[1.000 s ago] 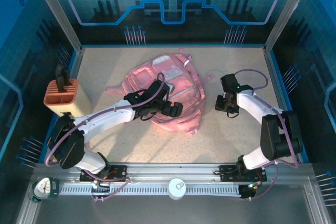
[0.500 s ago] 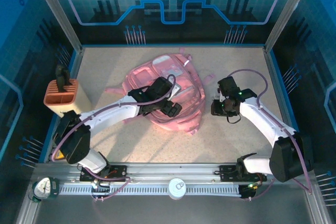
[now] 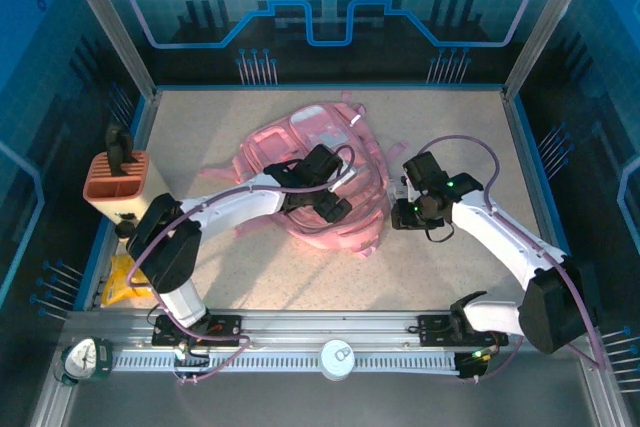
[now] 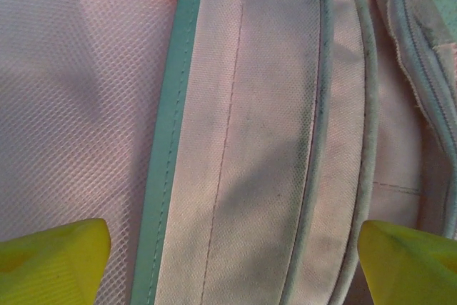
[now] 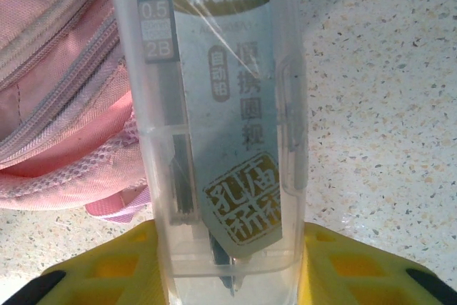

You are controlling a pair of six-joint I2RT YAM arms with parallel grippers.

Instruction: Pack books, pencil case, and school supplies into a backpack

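Note:
The pink backpack (image 3: 300, 137) lies flat mid-table. My left gripper (image 3: 338, 205) hovers low over its right half, open, its yellow fingertips (image 4: 57, 258) straddling a pink fabric band and teal trim of the backpack (image 4: 250, 105) with nothing gripped. My right gripper (image 3: 402, 211) sits just right of the backpack, shut on a clear plastic box of pencil leads (image 5: 221, 105) with a printed label; the backpack's zipped edge (image 5: 57, 105) is beside it. A bright yellow flat thing (image 3: 118, 279), possibly one of the books, lies at the left table edge. The pencil case is out of view.
An orange slotted holder (image 3: 118, 187) with a dark tool in it stands at the left wall. Pink straps trail left of the backpack (image 3: 215, 172). A white round cap (image 3: 337, 359) sits on the front rail. Bare speckled table lies in front.
My left gripper has reached further right across the backpack. My right arm has carried the clear box left, close to the backpack's right side.

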